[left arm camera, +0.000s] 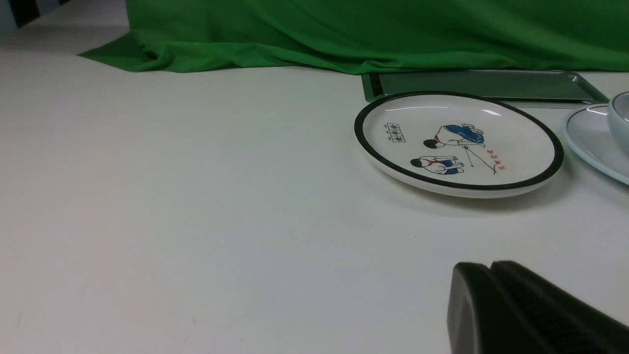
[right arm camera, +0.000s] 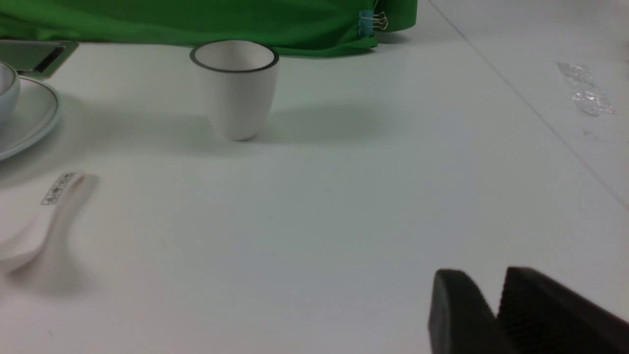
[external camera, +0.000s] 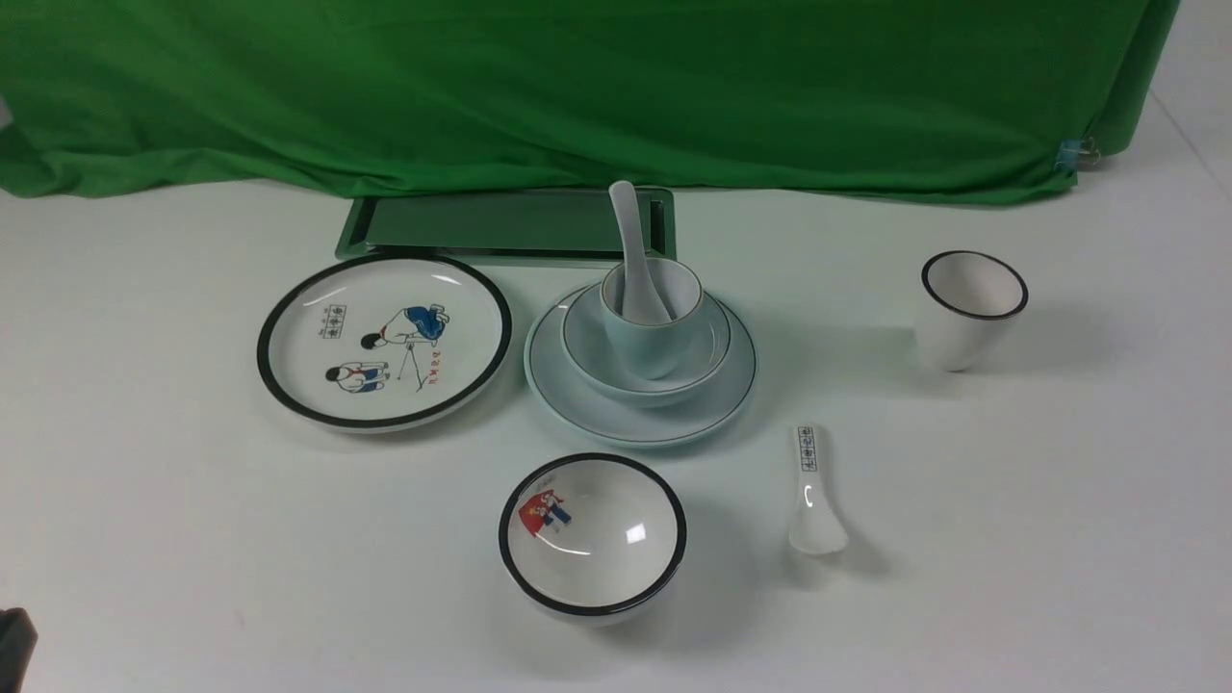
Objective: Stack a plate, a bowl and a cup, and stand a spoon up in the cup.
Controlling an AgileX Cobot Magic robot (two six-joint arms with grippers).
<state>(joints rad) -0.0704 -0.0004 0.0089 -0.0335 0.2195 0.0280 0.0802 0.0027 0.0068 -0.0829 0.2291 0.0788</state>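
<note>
On the white table point(external camera: 1011, 539), the pale blue plate point(external camera: 577, 399), pale blue bowl point(external camera: 707, 351), pale blue cup point(external camera: 647, 348) and white ceramic spoon point(external camera: 630, 245) are seen stacked; nothing further seems called for. The left gripper point(left arm camera: 491, 295) looks closed and empty, the right gripper point(right arm camera: 499, 307) nearly closed, empty.

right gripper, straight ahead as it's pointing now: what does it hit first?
Likely nothing: the right gripper points over bare table. The black-rimmed white cup sits well off to one side of that line, though depth is unclear.

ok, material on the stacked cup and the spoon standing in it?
Pale blue cup: looks like glazed ceramic, with a soft sheen and thin dark rim line. White spoon: probably glossy glazed ceramic, thick and smooth-edged; melamine can't be ruled out.
</note>
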